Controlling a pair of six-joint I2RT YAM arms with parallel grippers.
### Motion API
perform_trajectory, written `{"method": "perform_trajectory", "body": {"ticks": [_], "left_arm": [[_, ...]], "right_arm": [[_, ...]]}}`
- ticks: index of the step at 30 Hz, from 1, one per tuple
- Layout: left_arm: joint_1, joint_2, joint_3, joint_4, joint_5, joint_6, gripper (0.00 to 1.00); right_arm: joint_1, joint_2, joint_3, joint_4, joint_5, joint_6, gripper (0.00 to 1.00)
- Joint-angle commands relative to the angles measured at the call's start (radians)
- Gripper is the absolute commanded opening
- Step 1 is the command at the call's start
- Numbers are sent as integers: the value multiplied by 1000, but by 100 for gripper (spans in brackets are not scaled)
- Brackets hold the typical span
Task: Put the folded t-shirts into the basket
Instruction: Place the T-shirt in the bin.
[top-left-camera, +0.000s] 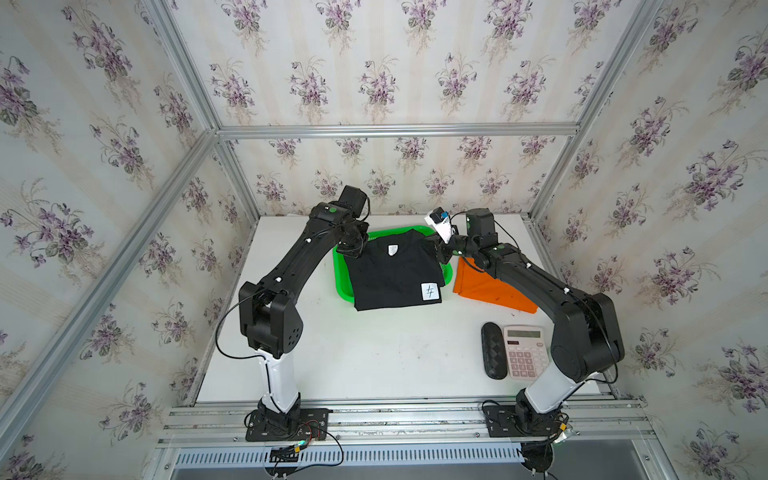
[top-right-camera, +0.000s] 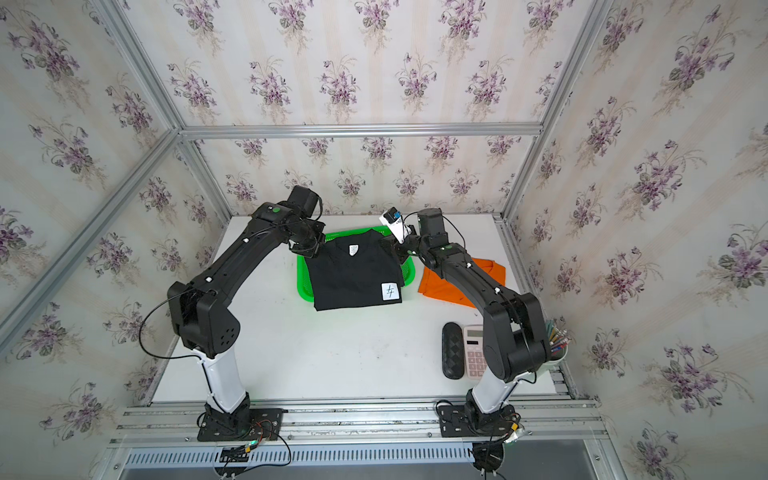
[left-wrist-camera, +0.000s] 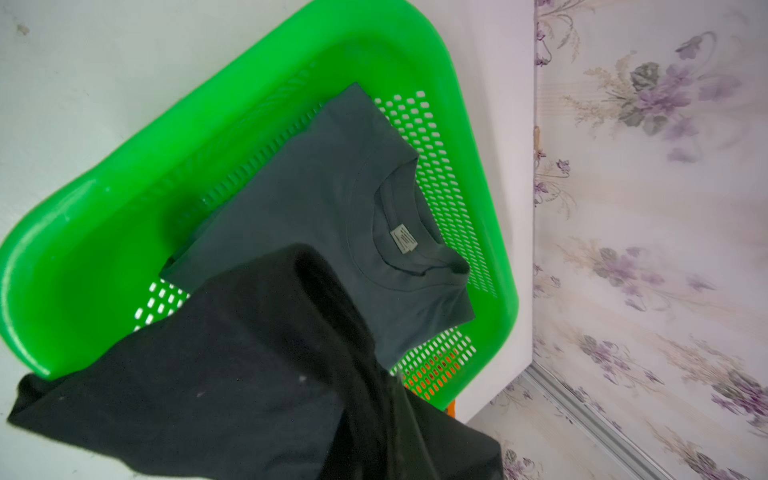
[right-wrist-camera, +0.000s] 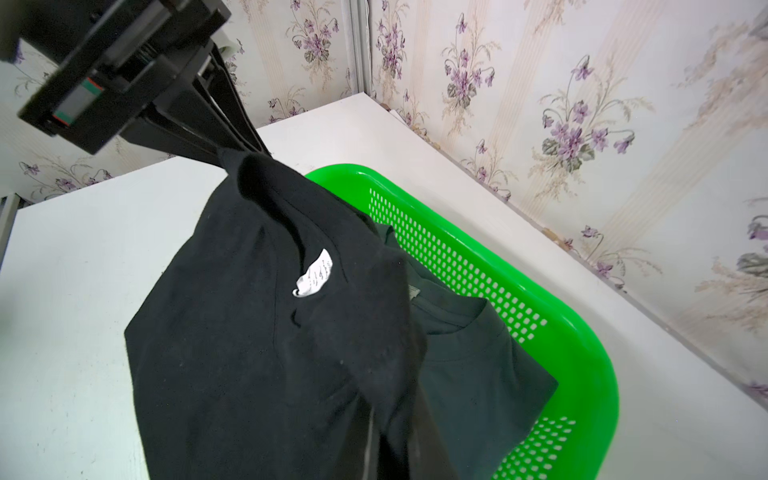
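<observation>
Left tool (right-wrist-camera: 246, 150), right tool (top-left-camera: 440, 254) pinch black shirt (top-left-camera: 395, 274) corners over basket (top-left-camera: 341, 287)

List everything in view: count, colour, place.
basket: 1, green, far middle of table
grey shirt: 1, slate grey, lying in basket
black shirt: 1, black, held over basket by two far corners, near edge past the rim
orange shirt: 1, orange, on table right of basket, partly under right arm
case: 1, black, near right of table
calculator: 1, pink and white, beside case
pen cup: 1, white, right table edge
table: 1, white
left hand: 1, black, shut on black shirt
right hand: 1, black, shut on black shirt
</observation>
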Motion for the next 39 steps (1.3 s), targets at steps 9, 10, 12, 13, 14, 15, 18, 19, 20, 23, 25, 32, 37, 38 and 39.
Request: {"method": "perform_trajectory", "body": {"ticks": [9,10,12,13,14,15,18,19,20,23,25,32,37,38,39], "left_arm": [[22,204,86,68,4,112,0],[23,210,82,88,12,113,0],[23,219,84,110,6,122,0],[23,222,89,112,-4,124,0],[24,225,93,112,-17,127,0],[24,226,94,113,-33,130,0],[27,232,90,97,-54,129,0],[28,235,83,93,-51,128,0],[30,238,74,91,-47,122,0],[38,237,13,102,-27,75,0],[44,233,-36,140,-5,48,0],[53,242,-58,214,-5,50,0],[53,269,5,200,-30,93,0],[54,279,31,185,-43,106,0],[56,290,52,170,-51,114,0]], "right_arm": [[-30,118,11,158,-14,89,0],[-31,126,10,165,-13,94,0],[-35,138,7,182,-9,104,0],[-36,145,6,191,-7,109,0],[-38,150,6,200,-3,113,0],[-41,157,5,209,0,117,0],[-46,179,11,230,-1,130,0],[-47,188,14,236,-2,134,0],[-47,197,17,241,-3,138,0],[-47,226,24,261,-9,150,0],[-47,243,28,279,-13,158,0],[-47,298,71,324,-22,200,0],[-47,314,83,371,5,240,0],[-47,316,86,381,11,249,0],[-47,318,90,387,17,255,0]]}}
